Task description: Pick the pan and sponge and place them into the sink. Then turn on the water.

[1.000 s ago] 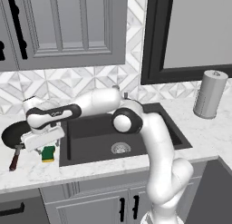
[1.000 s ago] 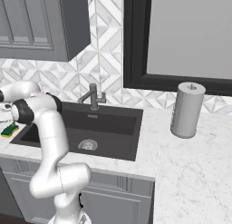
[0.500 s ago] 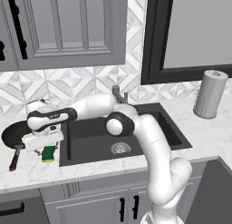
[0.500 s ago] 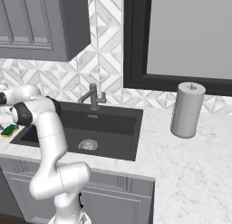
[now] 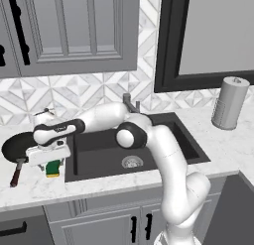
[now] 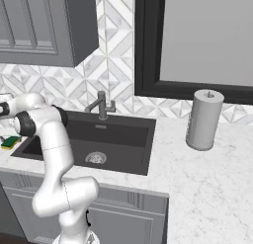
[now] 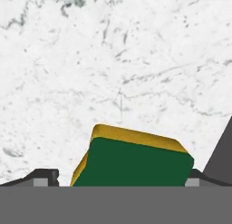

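The sponge [image 7: 136,162], green on top with a yellow layer beneath, lies on the white marble counter just left of the sink [image 5: 163,140]. My gripper [image 7: 120,175] hangs directly over it, open, with one fingertip [image 7: 45,175] on each side of the sponge. In the left base view the white hand hides only the top edge of the sponge [image 5: 52,168]. The black pan [image 5: 11,146] rests to its left, its reddish-brown handle [image 5: 17,172] pointing toward the counter's front edge. The sponge [image 6: 10,142] also appears at the far left of the right base view. No water runs from the faucet [image 5: 131,104].
A grey paper towel roll [image 5: 229,103] stands on the counter right of the sink. Grey wall cabinets [image 5: 74,30] hang above the pan's side. A dark-framed window [image 6: 197,35] sits behind the sink. The steel drain [image 6: 96,157] lies in the basin's floor.
The hand has sunk a little lower over the sponge. Pan and sponge have stayed where they were.
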You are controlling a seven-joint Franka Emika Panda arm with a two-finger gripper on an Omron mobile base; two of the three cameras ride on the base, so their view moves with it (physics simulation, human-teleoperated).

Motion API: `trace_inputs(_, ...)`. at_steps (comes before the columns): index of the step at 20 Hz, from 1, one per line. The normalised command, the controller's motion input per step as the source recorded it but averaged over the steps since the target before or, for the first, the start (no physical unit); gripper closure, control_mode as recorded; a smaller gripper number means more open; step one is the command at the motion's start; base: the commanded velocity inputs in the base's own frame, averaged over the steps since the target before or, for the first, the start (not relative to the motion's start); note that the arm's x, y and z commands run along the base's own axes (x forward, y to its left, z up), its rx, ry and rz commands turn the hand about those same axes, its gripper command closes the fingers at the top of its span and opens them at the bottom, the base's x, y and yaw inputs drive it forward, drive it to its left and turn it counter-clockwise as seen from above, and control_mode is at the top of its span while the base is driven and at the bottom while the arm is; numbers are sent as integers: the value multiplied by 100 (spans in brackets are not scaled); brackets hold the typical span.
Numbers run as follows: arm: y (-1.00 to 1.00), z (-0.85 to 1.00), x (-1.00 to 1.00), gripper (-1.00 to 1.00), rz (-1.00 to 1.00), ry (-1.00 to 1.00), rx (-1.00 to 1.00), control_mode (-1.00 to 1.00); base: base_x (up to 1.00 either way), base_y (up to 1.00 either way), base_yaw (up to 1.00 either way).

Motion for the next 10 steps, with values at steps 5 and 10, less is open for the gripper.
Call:
trace_inputs(5,0,-40,-3,-100,-6,-9,1,-100,0,0,0)
trace_inputs(10,0,-56,-17,100,-7,-11,0,-100,0,0,0)
